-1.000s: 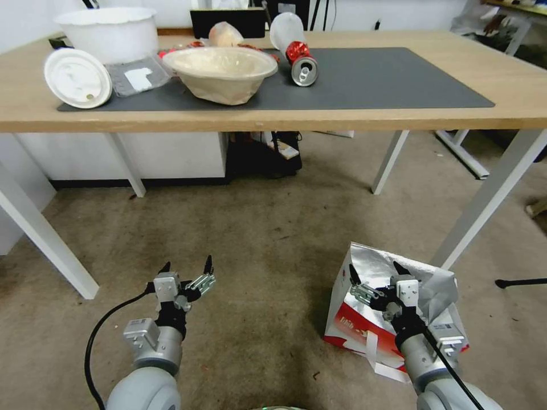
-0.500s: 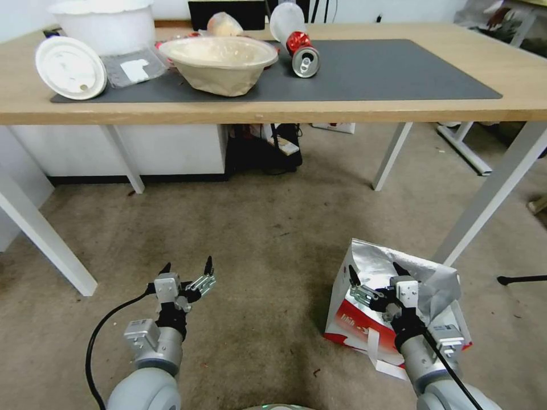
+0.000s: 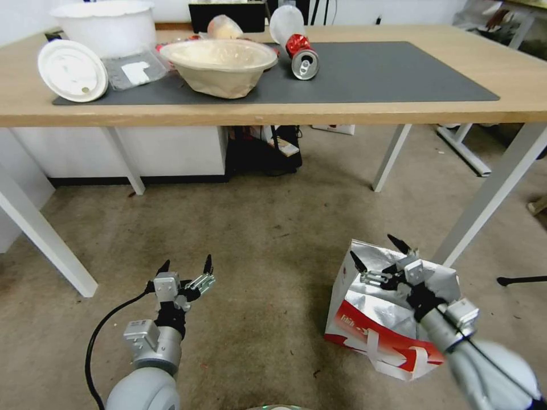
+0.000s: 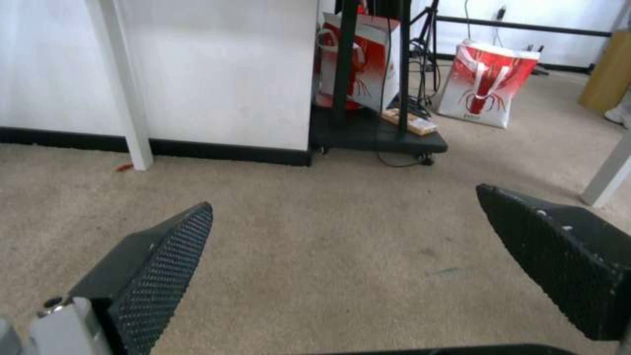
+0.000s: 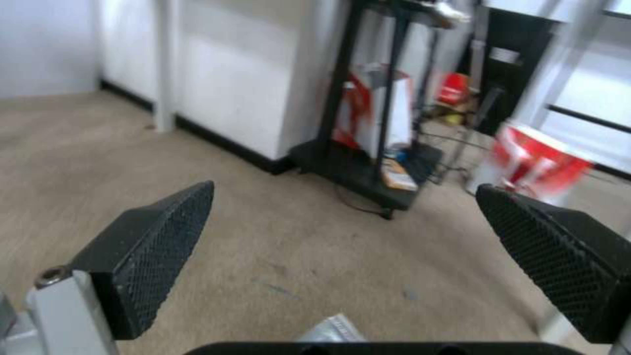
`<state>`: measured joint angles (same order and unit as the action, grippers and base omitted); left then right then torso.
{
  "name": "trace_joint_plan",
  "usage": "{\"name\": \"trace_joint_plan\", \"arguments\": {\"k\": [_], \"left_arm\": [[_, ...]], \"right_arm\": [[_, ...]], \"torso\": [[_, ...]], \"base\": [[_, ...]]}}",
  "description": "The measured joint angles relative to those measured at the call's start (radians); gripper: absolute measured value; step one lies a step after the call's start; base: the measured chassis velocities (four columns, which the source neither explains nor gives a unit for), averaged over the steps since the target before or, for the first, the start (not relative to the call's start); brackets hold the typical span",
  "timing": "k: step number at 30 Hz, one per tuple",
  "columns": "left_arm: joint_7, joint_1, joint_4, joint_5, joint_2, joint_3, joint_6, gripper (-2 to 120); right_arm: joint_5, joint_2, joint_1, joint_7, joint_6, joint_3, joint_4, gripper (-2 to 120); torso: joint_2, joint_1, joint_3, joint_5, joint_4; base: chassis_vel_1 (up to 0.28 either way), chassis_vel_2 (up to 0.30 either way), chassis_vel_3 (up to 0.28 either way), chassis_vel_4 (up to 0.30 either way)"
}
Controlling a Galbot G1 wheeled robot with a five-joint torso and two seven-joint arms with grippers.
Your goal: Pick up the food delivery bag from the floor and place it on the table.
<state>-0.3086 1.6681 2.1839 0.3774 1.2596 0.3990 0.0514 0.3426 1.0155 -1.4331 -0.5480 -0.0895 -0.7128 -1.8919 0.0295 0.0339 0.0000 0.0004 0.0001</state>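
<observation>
right gripper, jaws spread wide and empty, is hovering over the food delivery bag (left gripper likewise gaping) on the floor.

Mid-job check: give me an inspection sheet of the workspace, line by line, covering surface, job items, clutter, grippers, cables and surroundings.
Surface: table, light wood with a dark grey mat; the mat's right half is bare.
Job's things: food delivery bag stands open on the floor near a white table leg, foil lining showing.
Clutter: on the table's left part, a paper bowl, a white tub, a round lid and a tipped red can.
Grippers: right gripper open above the bag's mouth, holding nothing; left gripper open, over bare carpet.
Cables: a black cable loops along the left arm.
Surroundings: red-and-white bags beyond the table, by a black stand.
</observation>
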Motion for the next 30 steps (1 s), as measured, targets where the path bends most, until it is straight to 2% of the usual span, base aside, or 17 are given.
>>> {"name": "trace_joint_plan", "arguments": {"k": [1, 4, 5, 7, 8, 11, 12, 15, 18, 20, 23, 30], "left_arm": [[0.0, 0.0, 0.0, 0.0, 0.0, 0.0, 0.0, 100], [-0.001, 0.001, -0.004, -0.001, 0.007, 0.001, -0.001, 100], [-0.001, 0.001, -0.004, -0.001, 0.007, 0.001, -0.001, 100], [-0.003, 0.001, -0.011, -0.005, 0.014, 0.001, -0.004, 100], [-0.003, 0.001, -0.011, -0.005, 0.014, 0.001, -0.004, 100], [-0.004, -0.002, -0.019, -0.011, 0.023, 0.003, -0.005, 100], [-0.004, -0.002, -0.019, -0.011, 0.023, 0.003, -0.005, 100], [-0.005, -0.001, -0.026, -0.017, 0.03, 0.006, -0.009, 100], [-0.008, 0.001, -0.029, -0.021, 0.034, 0.009, -0.011, 100], [-0.008, 0.001, -0.029, -0.022, 0.035, 0.009, -0.012, 100], [-0.012, 0.004, -0.032, -0.026, 0.04, 0.014, -0.017, 100], [-0.015, 0.007, -0.041, -0.026, 0.038, 0.018, -0.02, 100]], "right_arm": [[0.0, 0.0, 0.0, 0.0, 0.0, 0.0, 0.0, 100], [0.034, -0.116, 0.117, -0.113, -0.034, 0.036, 0.151, 100], [0.034, -0.116, 0.117, -0.113, -0.034, 0.036, 0.151, 100], [0.033, -0.191, 0.216, -0.198, -0.053, 0.086, 0.273, 100], [0.033, -0.191, 0.216, -0.198, -0.053, 0.086, 0.273, 100], [0.019, -0.253, 0.338, -0.309, -0.066, 0.163, 0.41, 100], [0.019, -0.253, 0.338, -0.309, -0.066, 0.163, 0.41, 100], [-0.012, -0.28, 0.437, -0.39, -0.081, 0.253, 0.518, 100], [-0.037, -0.281, 0.49, -0.415, -0.084, 0.312, 0.562, 100], [-0.043, -0.279, 0.505, -0.42, -0.084, 0.329, 0.572, 100], [-0.086, -0.248, 0.597, -0.45, -0.09, 0.418, 0.633, 100], [-0.184, -0.212, 0.675, -0.534, -0.069, 0.454, 0.679, 100]], "torso": [[0.0, 0.0, 0.0, 0.0, 0.0], [0.001, 0.0, 0.0, -0.0001, 0.0001], [0.001, 0.0, 0.0, -0.0001, 0.0001], [0.001, 0.0, 0.0, 0.0, 0.0001], [0.001, 0.0, 0.0, 0.0, 0.0001], [0.002, 0.0, 0.0, -0.0002, 0.0], [0.002, 0.0, 0.0, -0.0002, 0.0], [0.002, 0.0, 0.0, -0.0003, -0.0003], [0.003, 0.0, 0.0, -0.0001, -0.0003], [0.003, 0.0, 0.0, -0.0002, -0.0004], [0.003, 0.0, 0.0, -0.0002, 0.0], [0.003, 0.0, 0.0, -0.0003, 0.0]], "base": [[0.0, 0.0, 0.0, 0.0], [0.0, 0.0, 0.0, 0.0], [0.0, 0.0, 0.0, 0.0], [0.0, 0.0, 0.0, 0.0], [0.0, 0.0, 0.0, 0.0], [0.0, 0.0, 0.0, 0.0], [0.0, 0.0, 0.0, 0.0], [0.0, 0.0, 0.0, 0.0], [0.0, 0.0, 0.0, 0.0], [0.0, 0.0, 0.0, 0.0], [0.0, 0.0, 0.0, 0.0], [0.0, 0.0, 0.0, 0.0]]}}
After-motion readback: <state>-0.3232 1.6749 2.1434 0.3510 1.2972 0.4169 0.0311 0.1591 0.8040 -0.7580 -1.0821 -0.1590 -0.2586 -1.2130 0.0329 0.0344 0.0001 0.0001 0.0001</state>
